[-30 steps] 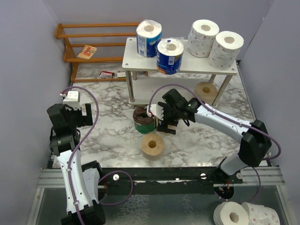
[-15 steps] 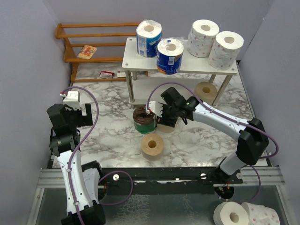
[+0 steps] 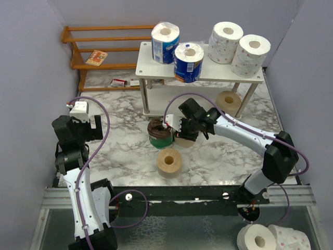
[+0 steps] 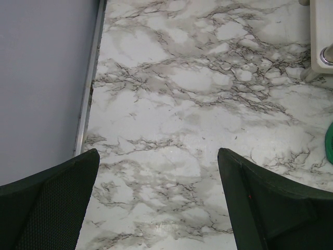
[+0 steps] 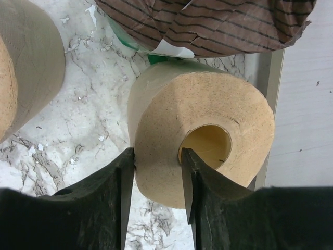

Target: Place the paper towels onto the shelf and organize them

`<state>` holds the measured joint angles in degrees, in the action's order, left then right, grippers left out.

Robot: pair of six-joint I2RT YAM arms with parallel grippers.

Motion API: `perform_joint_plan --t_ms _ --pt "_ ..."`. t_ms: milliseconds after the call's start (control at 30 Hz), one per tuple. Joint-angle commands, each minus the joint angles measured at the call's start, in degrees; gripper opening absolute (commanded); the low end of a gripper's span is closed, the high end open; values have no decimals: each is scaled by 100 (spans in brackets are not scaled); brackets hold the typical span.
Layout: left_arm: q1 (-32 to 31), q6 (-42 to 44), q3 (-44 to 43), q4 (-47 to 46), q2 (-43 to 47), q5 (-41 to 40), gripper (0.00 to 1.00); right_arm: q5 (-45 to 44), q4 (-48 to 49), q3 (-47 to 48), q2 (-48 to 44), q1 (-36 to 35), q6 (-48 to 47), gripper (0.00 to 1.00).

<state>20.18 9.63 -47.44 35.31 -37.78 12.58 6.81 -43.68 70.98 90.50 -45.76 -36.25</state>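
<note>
Two loose white rolls (image 3: 258,240) lie nearest, below the counter's near rail at the right. Left hand (image 4: 158,200): fingers spread wide, nothing between them, over bare marble counter (image 3: 119,151) close to the left wall. One tan roll (image 3: 169,161) stands on end, core up, just in front of the dark brown roll (image 3: 157,132) with the green band, apart from it. Right hand (image 5: 156,177): clenched on the wall of a second tan roll (image 5: 208,120), one finger (image 5: 190,182) inside the hollow core and the other against the outer side. This roll sits on the counter, just right of the brown roll and in front of the shelf (image 3: 213,71). Whether it touches the brown roll, cannot tell. Third tan roll (image 3: 228,100) is on end by the shelf's right front leg, partly under the top board. The top tier carries two blue-wrapped rolls (image 3: 188,61) on the left and two white dotted rolls (image 3: 252,50) on the right, all upright. Far left: an orange slatted rack (image 3: 104,38) with a small packet (image 3: 97,57) on it.
</note>
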Motion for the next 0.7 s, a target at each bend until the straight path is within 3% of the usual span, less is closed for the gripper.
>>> perform_joint_plan --t_ms 0,400,500,600,667 --pt "38 29 24 -106 57 22 99 -143 -28 -154 52 -21 63 41" --pt "37 24 24 -110 67 24 99 -310 362 -530 127 -21 117 46" --pt "38 30 24 -110 59 32 99 -364 439 -578 108 -29 150 32" --pt "38 27 24 -106 52 33 99 -484 473 -582 124 -28 175 4" --pt "43 28 24 -105 53 33 99 -566 477 -572 105 -30 180 1"
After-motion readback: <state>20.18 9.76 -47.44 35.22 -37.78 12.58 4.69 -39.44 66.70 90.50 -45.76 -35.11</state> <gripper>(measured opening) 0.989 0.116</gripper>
